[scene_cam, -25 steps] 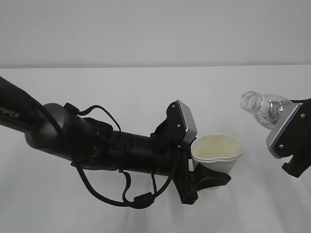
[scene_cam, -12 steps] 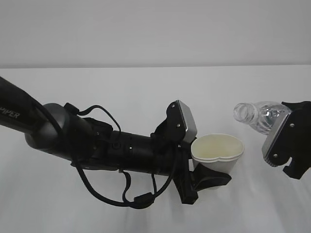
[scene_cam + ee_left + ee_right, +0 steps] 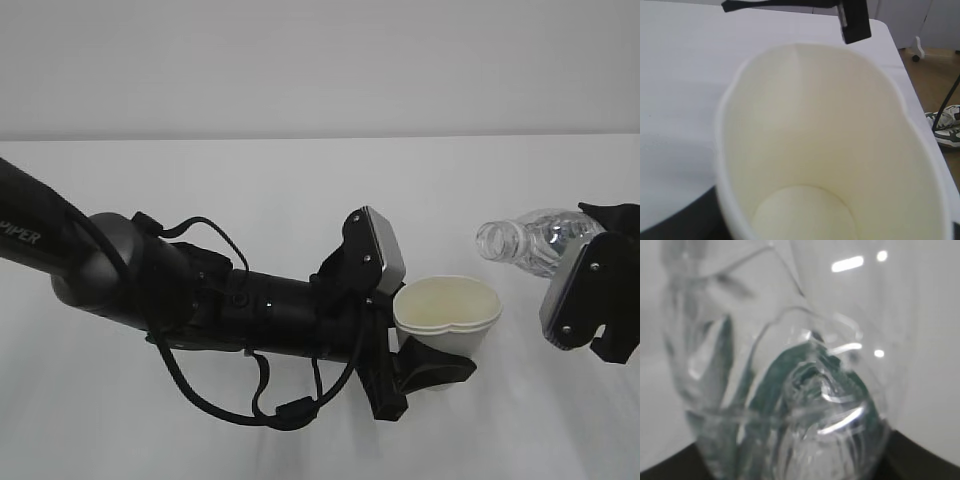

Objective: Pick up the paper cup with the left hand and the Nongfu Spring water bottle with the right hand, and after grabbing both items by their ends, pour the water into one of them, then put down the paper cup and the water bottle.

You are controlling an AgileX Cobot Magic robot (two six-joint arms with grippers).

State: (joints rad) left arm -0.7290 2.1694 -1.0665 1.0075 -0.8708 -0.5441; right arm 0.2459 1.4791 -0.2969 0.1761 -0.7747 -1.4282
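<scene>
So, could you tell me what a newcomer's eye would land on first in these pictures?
Probably the paper cup, clamped in the left hand near the middle of the white table, its rim squeezed out of round and its inside dry. Next, the Nongfu Spring water bottle, uncapped and tipped over in the right hand, its mouth up and right of the cup.

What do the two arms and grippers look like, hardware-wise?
Left hand: black arm, white "PIPER" lettering near the frame's left edge, loose black cables looping beneath, grey plate with small screws at the wrist, black two-finger gripper. Right hand: only the wrist end is in frame, black body with a similar grey plate.
</scene>
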